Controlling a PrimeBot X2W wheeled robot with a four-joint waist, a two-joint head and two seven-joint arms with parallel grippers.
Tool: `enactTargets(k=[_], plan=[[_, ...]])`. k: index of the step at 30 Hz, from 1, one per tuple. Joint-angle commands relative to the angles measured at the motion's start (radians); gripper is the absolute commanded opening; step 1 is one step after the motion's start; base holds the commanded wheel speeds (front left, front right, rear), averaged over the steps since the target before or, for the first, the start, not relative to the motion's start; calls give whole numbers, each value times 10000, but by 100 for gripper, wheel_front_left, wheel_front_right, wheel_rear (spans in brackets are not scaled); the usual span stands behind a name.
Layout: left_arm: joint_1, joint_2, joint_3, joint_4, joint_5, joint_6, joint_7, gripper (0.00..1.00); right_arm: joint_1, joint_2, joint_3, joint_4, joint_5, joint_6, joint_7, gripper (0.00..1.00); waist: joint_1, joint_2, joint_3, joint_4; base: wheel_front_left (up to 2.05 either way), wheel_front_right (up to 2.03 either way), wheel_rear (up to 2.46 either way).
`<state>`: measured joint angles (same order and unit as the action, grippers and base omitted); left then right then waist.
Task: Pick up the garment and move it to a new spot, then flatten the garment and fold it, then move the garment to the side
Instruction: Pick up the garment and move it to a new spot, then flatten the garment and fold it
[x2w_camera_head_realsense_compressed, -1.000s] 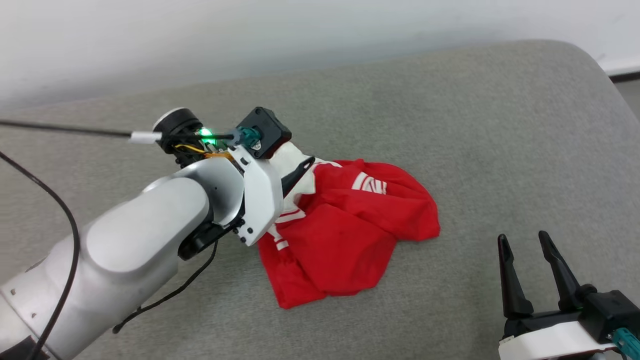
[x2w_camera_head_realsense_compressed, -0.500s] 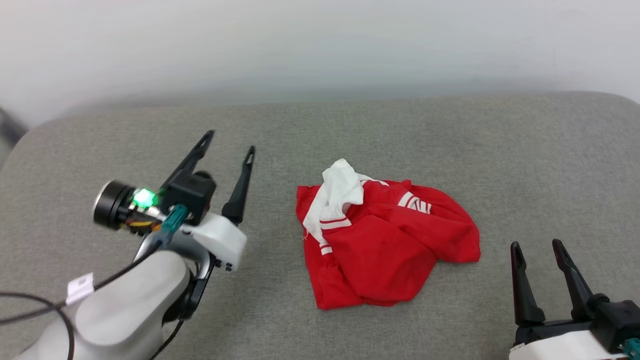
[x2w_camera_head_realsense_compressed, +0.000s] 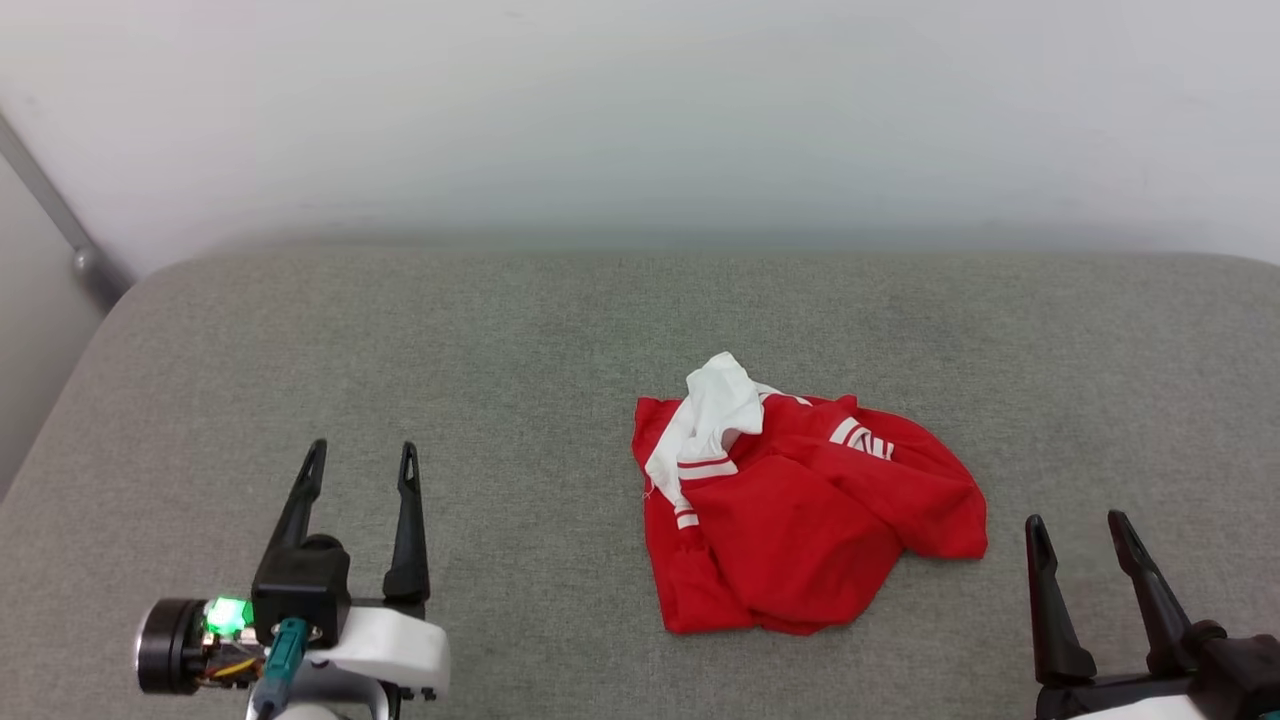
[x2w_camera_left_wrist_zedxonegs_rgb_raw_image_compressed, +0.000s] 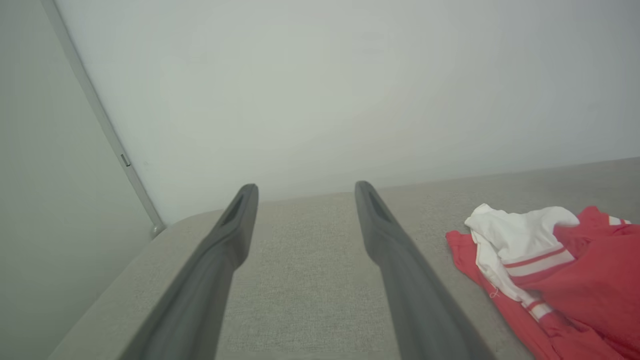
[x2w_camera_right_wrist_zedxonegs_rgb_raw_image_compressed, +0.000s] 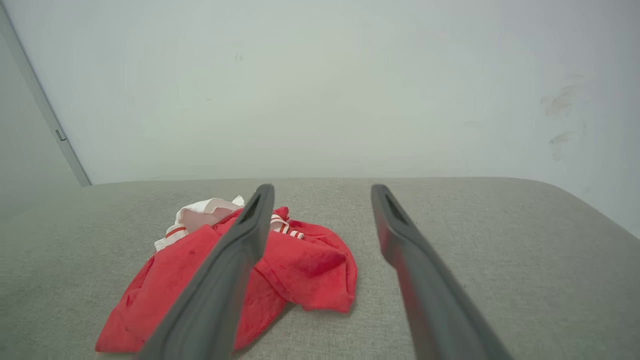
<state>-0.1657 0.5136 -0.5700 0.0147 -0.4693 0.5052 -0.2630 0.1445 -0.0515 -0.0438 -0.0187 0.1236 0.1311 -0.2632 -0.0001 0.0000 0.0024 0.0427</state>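
"Withdrawn, was it, the left gripper (x2w_camera_head_realsense_compressed: 363, 448)?"

"Yes. A second before, it had been reaching over the white sleeve (x2w_camera_head_realsense_compressed: 715, 400) of the garment (x2w_camera_head_realsense_compressed: 800, 520). At this moment it sat at the lower left of the head view, fingers pointing up and spread wide, holding nothing. The camera had swung too, so the whole scene had shifted in the frame."

"And the right gripper (x2w_camera_head_realsense_compressed: 1076, 520)?"

"At the lower right as before, jaws wide apart and empty."

"Where did the garment lie?"

"Crumpled on the grey cushion (x2w_camera_head_realsense_compressed: 450, 380), centre-right of the frame, between the two grippers and touching neither. It was well to the right of the left one and nearer the right one, up and left of its fingertips. The sleeve stood bunched at the heap's upper left. In the left wrist view the garment showed at the right edge. In the right wrist view it lay at lower left, partly behind the left finger."
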Motion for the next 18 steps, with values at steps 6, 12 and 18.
enactTargets(k=[6, 12, 18], plan=[[1181, -870, 1105, 30, 801, -560, -25, 100, 286, 23, 37, 14, 85, -5, -24, 100, 1, 0, -226, 18, 0, 0, 0], [1893, -1639, 1911, 132, 1443, -1300, -25, 100, 538, 23, 100, 68, 230, -5, -24, 100, 1, 0, -418, 27, 0, 0, 0], [2366, -2257, 2501, 229, 2041, -2118, -26, 100, 718, 23, 135, 96, 350, -5, -24, 100, 1, 0, -546, 20, 0, 0, 0]])
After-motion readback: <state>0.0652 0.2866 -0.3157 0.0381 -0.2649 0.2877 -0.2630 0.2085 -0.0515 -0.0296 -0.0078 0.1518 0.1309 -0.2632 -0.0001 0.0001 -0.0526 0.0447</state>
